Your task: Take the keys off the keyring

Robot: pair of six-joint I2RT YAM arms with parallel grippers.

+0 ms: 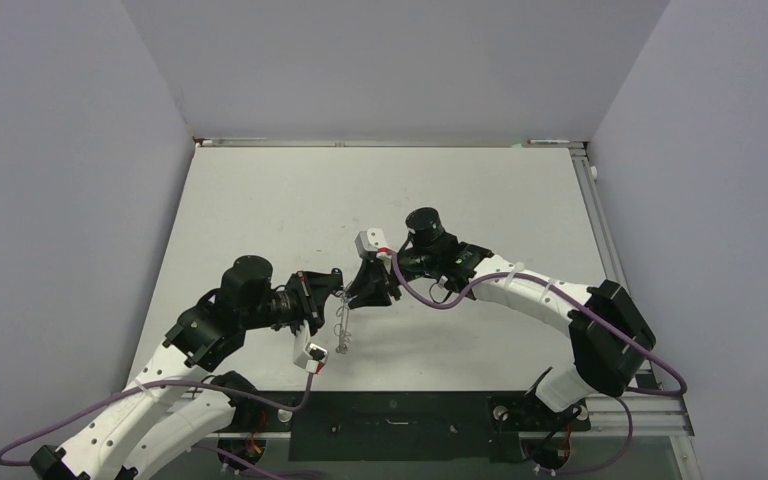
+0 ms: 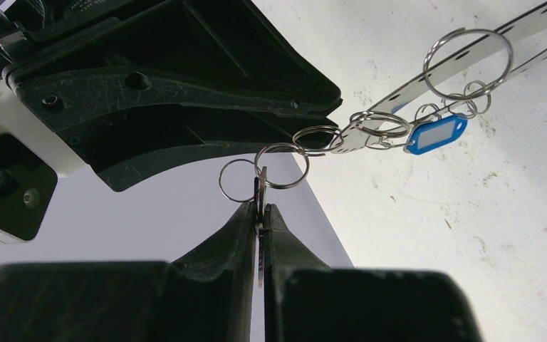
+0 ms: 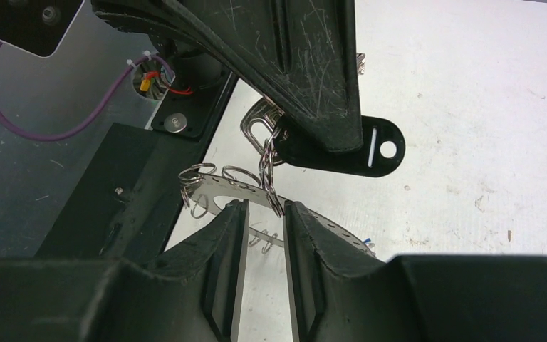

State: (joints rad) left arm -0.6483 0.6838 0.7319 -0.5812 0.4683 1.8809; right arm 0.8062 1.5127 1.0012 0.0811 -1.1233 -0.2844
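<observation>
My left gripper [image 2: 262, 210] is shut on a thin dark flat key [image 2: 261, 187], seen edge-on. In the right wrist view that key [image 3: 370, 146] is a black piece with a slot and a hole. A chain of small wire loops [image 2: 283, 165] links it to the flat grey keyring [image 2: 463, 60], which hangs in the air with a blue key [image 2: 438, 135] tag on it. My right gripper [image 3: 265, 210] is open, its fingertips on either side of a wire loop [image 3: 271, 187] at the keyring's rim [image 3: 217, 187]. In the top view both grippers [image 1: 336, 297] [image 1: 367, 288] meet mid-table with the keyring [image 1: 343, 328] dangling under them.
The white table [image 1: 360, 200] lies under the grippers, with grey walls on three sides. A black base plate [image 1: 390, 412] runs along the near edge between the arm mounts. A metal rail [image 1: 600, 220] borders the right side.
</observation>
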